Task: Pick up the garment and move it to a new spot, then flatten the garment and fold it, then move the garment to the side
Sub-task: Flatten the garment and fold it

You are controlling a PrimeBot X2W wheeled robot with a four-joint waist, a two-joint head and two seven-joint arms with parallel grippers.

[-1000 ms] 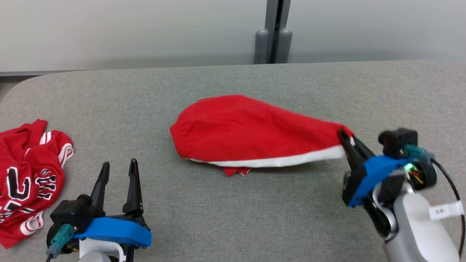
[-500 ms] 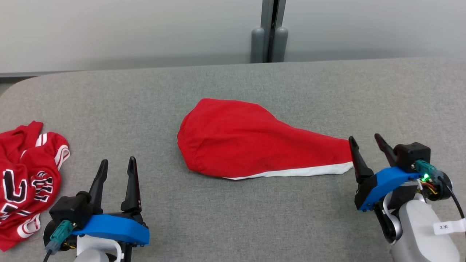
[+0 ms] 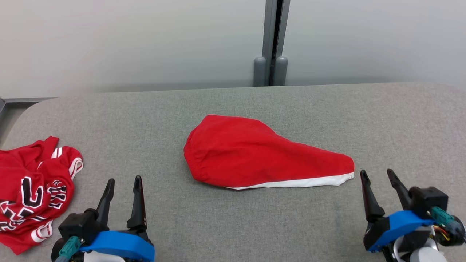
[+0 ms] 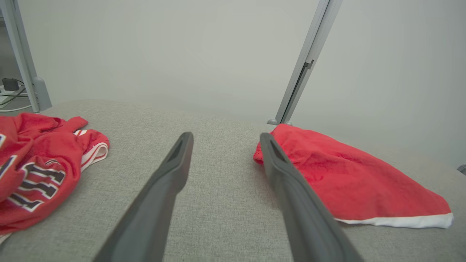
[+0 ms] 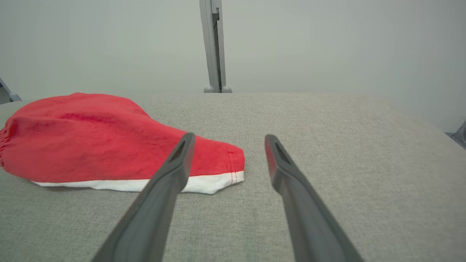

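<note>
A pale grey-white wall (image 3: 127, 43) ran behind everything, and below it spread a wide table covered in grey woven fabric (image 3: 255, 102), its far corners rounded. Near the middle of that table lay the red cloth garment with a white band along its near edge (image 3: 255, 156). It lay flat on the surface, broad and rounded at the robot's left and tapering to a narrow corner at the right, with nothing holding it.

At the far left of the table sat a crumpled red jersey with black-and-white lettering and white trim (image 3: 32, 185), well apart from the garment. A slim grey metal post with two rounded feet (image 3: 272, 40) stood against the wall behind the table's far edge.

The left gripper (image 3: 124, 179) hung low at the near edge, between the jersey and the garment and touching neither. Its two dark fingers (image 4: 171, 171) were spread apart with only bare table between them. The right gripper (image 3: 376, 171) stood just beside the garment's narrow right corner, jaws wide and empty. In the right wrist view one of its fingers (image 5: 174, 167) crossed in front of the white band.
</note>
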